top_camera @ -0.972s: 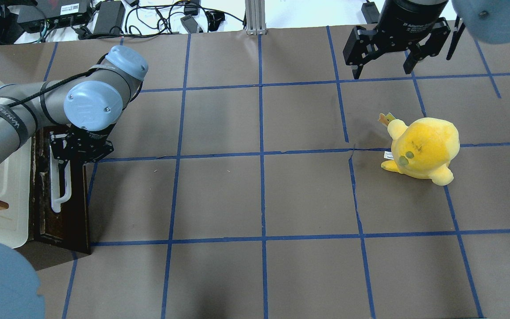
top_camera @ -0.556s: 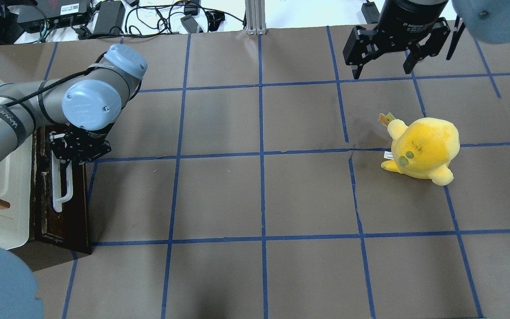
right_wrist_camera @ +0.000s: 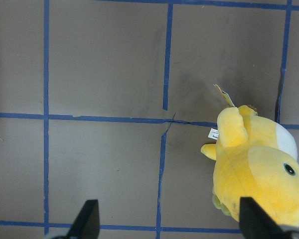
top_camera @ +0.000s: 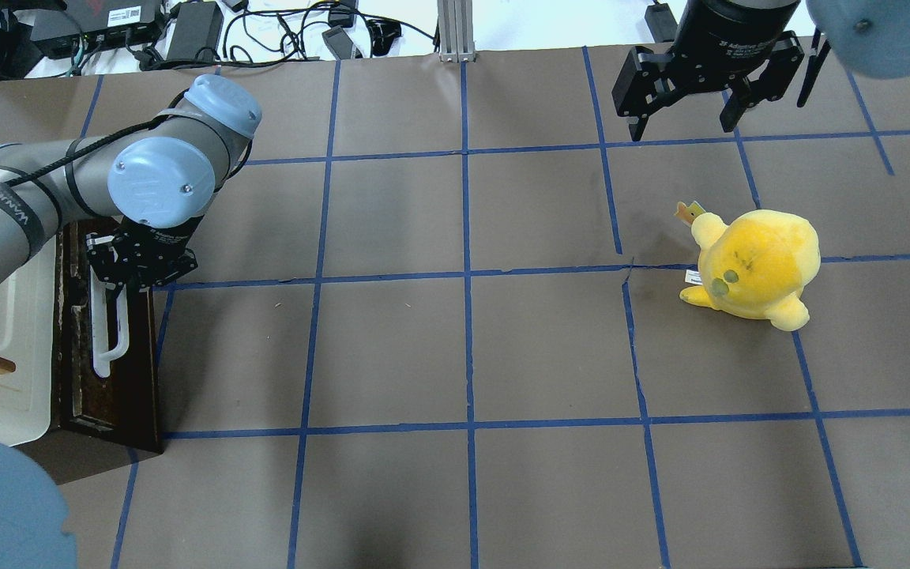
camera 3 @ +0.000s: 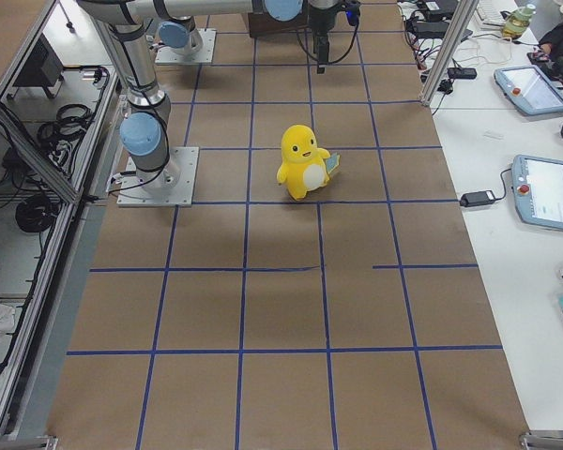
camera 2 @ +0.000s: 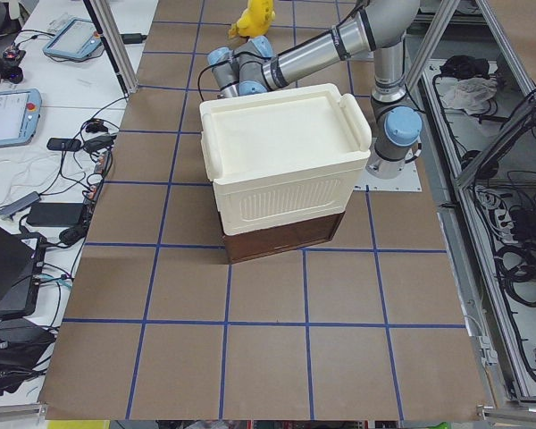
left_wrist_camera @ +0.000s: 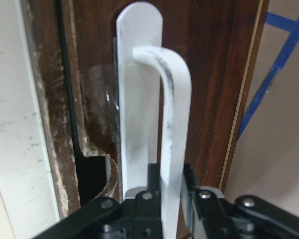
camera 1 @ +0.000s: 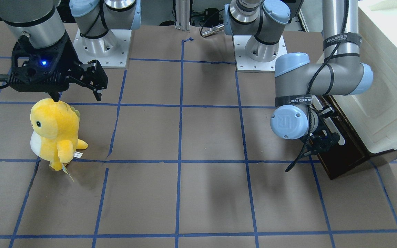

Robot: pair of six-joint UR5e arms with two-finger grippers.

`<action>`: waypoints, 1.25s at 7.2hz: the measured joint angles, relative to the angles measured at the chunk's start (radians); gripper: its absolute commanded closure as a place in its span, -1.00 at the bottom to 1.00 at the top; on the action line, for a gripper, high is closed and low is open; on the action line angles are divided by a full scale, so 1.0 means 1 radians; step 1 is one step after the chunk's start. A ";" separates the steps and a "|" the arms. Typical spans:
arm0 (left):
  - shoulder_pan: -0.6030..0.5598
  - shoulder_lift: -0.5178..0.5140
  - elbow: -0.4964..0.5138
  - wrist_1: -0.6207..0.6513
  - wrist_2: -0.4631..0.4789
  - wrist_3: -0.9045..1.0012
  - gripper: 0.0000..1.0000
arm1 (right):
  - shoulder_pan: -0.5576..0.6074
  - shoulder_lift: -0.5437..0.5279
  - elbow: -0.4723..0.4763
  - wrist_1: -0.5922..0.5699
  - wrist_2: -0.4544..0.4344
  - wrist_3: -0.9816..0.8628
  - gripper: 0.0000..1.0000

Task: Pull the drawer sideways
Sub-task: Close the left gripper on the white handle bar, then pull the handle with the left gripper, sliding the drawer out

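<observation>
On my brown, blue-gridded table (top_camera: 392, 348) I see a yellow plush toy (top_camera: 755, 265) standing upright — and a cream-white cabinet (camera 2: 281, 143) at the robot's left end.

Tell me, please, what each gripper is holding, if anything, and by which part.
The left gripper is shut on the white bar handle of the drawer, pinching the raised bar from both sides. The right gripper is open and holds nothing.

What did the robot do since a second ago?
The left gripper closed on the white bar handle. The drawer has not slid yet. The open right gripper and the yellow plush toy stayed put.
</observation>
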 measured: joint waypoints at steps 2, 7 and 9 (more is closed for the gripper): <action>-0.002 -0.008 0.002 -0.003 0.000 -0.002 0.97 | 0.000 0.000 0.000 0.000 0.000 0.000 -1.00; -0.006 -0.022 0.011 -0.006 0.000 -0.004 0.96 | 0.000 0.000 0.000 0.000 0.001 0.000 -1.00; -0.008 -0.024 0.018 -0.011 0.000 -0.008 0.97 | 0.000 0.000 0.000 0.000 0.000 0.000 -1.00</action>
